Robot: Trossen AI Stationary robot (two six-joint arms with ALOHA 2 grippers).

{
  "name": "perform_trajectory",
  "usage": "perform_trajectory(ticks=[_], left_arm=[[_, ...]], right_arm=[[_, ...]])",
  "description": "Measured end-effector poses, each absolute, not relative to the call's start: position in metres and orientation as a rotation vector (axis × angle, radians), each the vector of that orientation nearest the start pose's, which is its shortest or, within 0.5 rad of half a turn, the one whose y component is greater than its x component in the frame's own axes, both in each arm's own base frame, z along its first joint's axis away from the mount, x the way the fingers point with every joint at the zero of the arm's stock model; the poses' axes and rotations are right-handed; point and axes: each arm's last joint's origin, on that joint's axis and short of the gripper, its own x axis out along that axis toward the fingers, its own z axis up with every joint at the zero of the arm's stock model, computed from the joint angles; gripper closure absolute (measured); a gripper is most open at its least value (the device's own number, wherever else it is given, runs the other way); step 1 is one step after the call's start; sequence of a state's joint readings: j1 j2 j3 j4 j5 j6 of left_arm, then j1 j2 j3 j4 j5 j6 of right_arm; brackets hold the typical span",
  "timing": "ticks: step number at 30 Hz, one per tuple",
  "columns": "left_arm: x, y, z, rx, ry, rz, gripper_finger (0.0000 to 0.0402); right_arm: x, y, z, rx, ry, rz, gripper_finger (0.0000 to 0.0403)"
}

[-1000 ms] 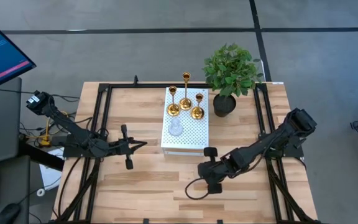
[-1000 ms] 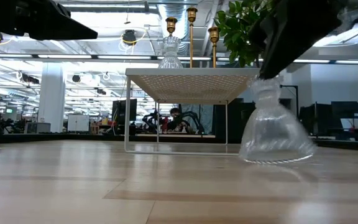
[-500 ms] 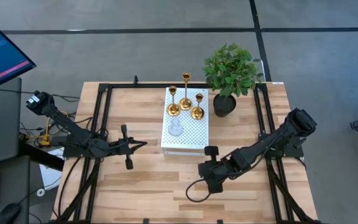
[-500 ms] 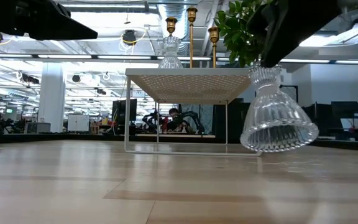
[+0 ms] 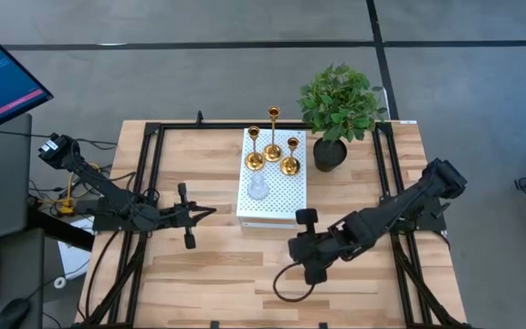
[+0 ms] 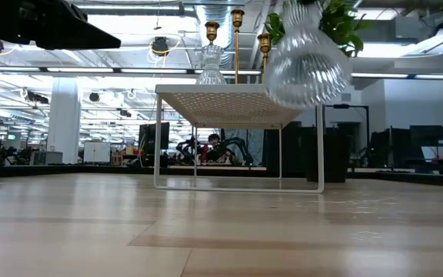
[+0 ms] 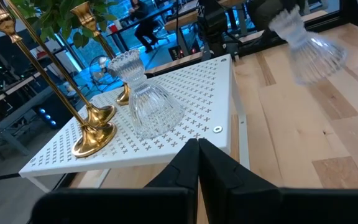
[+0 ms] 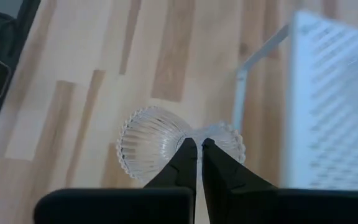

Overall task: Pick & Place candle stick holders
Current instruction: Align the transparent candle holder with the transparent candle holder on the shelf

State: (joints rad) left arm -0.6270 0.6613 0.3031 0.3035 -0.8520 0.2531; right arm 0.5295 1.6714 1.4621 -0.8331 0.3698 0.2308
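Observation:
A clear glass candle stick holder hangs in the air beside the white perforated box, with my right gripper shut on it. On the box stand three gold holders on their round bases and a second glass holder. My left gripper is shut and level at the box's left side, touching nothing. My right gripper pinches the glass holder at its narrow neck, between the flared ribbed base and the small cup. The fingers come slanting down from above and lie across the neck. The holder is lifted clear of the table and tilted.
A green plant in a black pot stands at the box's far right corner. Bare wooden table stretches in front of the box. Black frame rails run along the table's left and right sides.
My right gripper has risen, rolling a little, and carried the glass holder up from the table. The holder stood on its base, then tipped as it came off, and now hangs at about the height of the box's top.

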Motion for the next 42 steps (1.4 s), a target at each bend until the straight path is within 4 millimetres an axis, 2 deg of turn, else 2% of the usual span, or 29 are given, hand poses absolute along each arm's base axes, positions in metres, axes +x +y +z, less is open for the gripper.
perform_trajectory(ticks=[6,11,19,24,34,42], left_arm=[[0.133,-0.070,0.231,0.289,0.069,0.218,0.0394],[0.133,-0.070,0.231,0.289,0.069,0.219,0.0394],[0.133,-0.070,0.231,0.289,0.069,0.219,0.0394],[0.133,-0.070,0.231,0.289,0.069,0.218,0.0394],[0.133,-0.070,0.231,0.289,0.069,0.219,0.0394],[0.133,-0.070,0.231,0.289,0.069,0.218,0.0394]], right_arm=[[0.306,0.157,0.327,-0.350,0.901,-0.034,0.0402],[0.314,0.138,0.342,-0.443,0.875,-0.099,0.0403],[0.328,0.093,0.342,-0.498,0.925,-0.229,0.0403],[0.329,0.074,0.340,-0.498,0.986,-0.282,0.0403],[0.336,0.062,0.323,-0.513,1.084,-0.325,0.0403],[0.340,0.061,0.322,-0.490,1.075,-0.316,0.0403]])
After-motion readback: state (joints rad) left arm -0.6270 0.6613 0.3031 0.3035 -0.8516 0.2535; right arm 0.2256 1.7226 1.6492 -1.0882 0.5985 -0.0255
